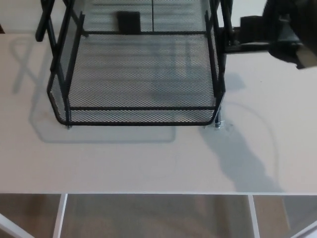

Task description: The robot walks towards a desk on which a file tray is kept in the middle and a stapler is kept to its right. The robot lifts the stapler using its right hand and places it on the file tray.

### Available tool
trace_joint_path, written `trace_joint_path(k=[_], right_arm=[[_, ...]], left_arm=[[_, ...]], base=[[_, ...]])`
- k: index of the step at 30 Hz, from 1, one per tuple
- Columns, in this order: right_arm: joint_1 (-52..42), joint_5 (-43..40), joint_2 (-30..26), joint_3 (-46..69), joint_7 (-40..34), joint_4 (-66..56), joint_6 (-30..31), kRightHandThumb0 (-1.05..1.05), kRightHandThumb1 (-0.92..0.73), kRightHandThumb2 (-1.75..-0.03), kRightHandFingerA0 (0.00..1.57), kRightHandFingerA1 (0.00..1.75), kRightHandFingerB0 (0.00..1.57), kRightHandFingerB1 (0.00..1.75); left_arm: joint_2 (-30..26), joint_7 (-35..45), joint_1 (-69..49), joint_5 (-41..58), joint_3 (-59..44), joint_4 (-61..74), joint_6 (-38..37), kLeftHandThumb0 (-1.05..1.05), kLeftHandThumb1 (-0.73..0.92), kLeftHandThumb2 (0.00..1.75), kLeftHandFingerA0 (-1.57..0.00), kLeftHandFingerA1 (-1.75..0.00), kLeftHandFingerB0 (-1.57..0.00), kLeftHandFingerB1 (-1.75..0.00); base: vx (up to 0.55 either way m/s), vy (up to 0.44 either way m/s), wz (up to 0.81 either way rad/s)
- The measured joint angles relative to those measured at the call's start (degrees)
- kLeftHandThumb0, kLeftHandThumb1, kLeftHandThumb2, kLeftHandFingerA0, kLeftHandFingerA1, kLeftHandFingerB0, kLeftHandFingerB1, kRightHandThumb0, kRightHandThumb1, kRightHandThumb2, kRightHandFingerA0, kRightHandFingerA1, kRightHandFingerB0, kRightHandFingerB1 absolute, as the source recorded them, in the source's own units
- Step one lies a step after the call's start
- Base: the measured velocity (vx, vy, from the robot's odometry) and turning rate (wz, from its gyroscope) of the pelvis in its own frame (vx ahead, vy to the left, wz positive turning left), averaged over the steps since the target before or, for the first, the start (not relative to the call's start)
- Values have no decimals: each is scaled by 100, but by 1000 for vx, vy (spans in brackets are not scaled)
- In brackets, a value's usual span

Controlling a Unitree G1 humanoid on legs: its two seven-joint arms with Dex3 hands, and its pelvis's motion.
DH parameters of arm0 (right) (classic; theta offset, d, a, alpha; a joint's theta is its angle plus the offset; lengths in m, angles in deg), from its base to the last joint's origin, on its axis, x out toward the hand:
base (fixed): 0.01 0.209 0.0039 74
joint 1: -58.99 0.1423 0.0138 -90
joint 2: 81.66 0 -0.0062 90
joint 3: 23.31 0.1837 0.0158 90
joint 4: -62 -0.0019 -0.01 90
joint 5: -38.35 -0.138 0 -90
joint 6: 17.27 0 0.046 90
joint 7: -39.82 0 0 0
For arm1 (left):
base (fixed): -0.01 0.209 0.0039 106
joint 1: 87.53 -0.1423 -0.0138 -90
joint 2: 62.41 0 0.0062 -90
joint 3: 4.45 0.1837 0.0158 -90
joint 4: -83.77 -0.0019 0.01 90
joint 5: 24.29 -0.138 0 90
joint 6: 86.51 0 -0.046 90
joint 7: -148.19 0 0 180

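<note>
Tray (143,107) sat on the desk (148,163). Right hand (290,34) was up by the stapler (252,24), too blurry for me to judge its grip.

The file tray (138,115) (mesh walls, upright posts) fills mid-desk; bare desk (148,163) lies open in front.

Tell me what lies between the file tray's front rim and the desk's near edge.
Nothing: the head view shows bare desk all the way from file tray to edge.
</note>
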Motion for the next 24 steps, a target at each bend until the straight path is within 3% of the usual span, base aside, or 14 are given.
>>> trace_joint_path(k=[4,5,6,7,13,14,15,16,17,18,19,21,23,24], right_arm=[[322,155,220,-25,65,164,40,-26,-60,-83,92,175,72,162],[391,221,268,-44,77,199,76,-26,-58,-82,92,175,71,166],[438,265,300,-54,83,216,102,-27,-59,-79,90,175,71,161],[503,340,344,-64,86,234,141,-23,-55,-89,111,166,85,128],[737,560,476,-43,195,153,312,-29,-61,-74,90,172,77,146],[737,574,475,-41,208,142,316,-38,-60,-63,93,166,87,84],[737,598,473,-31,253,102,324,-39,-63,-61,94,162,87,76],[737,615,470,-15,312,44,340,-46,-53,-96,118,136,81,110],[737,639,466,-8,369,-25,368,-46,-53,-96,118,136,81,110],[737,688,459,-6,455,-131,427,-41,-67,-63,90,174,81,124],[720,757,440,-6,574,-302,508,-45,-51,-93,122,139,87,116],[637,837,391,1,665,-511,560,-23,-59,-72,85,175,72,157],[391,877,317,45,769,-723,577,-27,-58,-73,102,131,95,61],[308,877,305,66,777,-771,574,-27,-58,-73,102,131,95,61]], left_arm=[[2,1,13,33,-75,31,1,-49,81,64,-31,-34,-26,-30],[2,1,14,33,-76,31,1,-26,57,107,-12,-49,-10,-48],[2,1,14,33,-74,30,2,-26,58,107,-12,-49,-10,-48],[2,1,15,30,-67,23,3,-50,82,65,-32,-34,-25,-30],[1,-11,-11,-21,88,11,3,-50,81,64,-33,-34,-26,-30],[1,-11,-10,-18,87,10,3,-50,82,64,-34,-34,-28,-31],[1,-12,-10,-17,86,15,3,-50,81,64,-35,-34,-29,-31],[2,-12,-10,-15,85,23,3,-49,81,64,-33,-34,-28,-31],[3,-12,-11,-10,76,27,3,-49,81,64,-33,-34,-28,-31],[3,-12,-11,-6,66,28,3,-50,80,64,-31,-34,-27,-31],[5,-11,-14,1,48,27,3,-50,80,64,-33,-34,-26,-30],[6,-16,-15,2,43,21,3,-50,81,64,-34,-34,-25,-30],[6,-21,-20,-4,49,10,3,-50,81,64,-33,-34,-27,-31],[5,-21,-25,-5,49,9,3,-50,81,64,-33,-34,-27,-31]], base=[[0,0,0],[0,0,0],[0,0,0],[0,0,0],[0,0,0],[0,0,0],[0,0,0],[0,0,0],[0,0,0],[0,0,0],[0,0,0],[0,0,0],[0,0,0],[0,0,0]])
